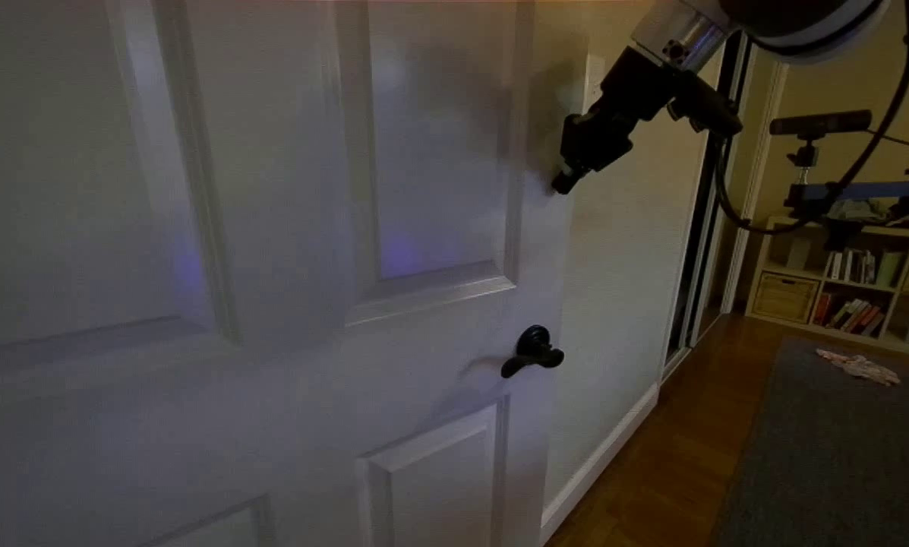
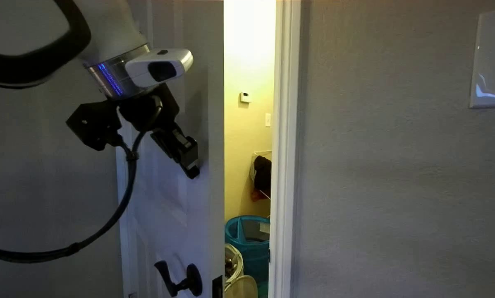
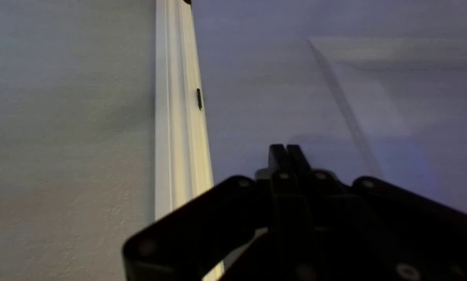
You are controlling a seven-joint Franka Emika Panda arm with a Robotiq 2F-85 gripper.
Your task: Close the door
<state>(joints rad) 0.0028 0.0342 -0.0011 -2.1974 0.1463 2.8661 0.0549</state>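
The white panelled door (image 1: 287, 387) stands partly open. In an exterior view the door (image 2: 168, 223) has a lit gap between its edge and the frame. It fills the right of the wrist view (image 3: 253, 78). Its black lever handle (image 1: 534, 351) is below my gripper (image 1: 564, 181); the handle also shows in an exterior view (image 2: 192, 279). My gripper (image 2: 192, 170) is at the door face near its free edge, above the handle; I cannot tell whether the tips touch it. In the wrist view the two fingers (image 3: 286, 150) are together with nothing between them.
The white door frame (image 2: 285, 145) stands right of the gap, with a grey wall (image 2: 396, 174) beside it. A teal hamper (image 2: 247, 248) is beyond the gap. A shelf (image 1: 792, 325), a rug (image 1: 819, 456) and a cloth (image 1: 860, 367) lie farther back.
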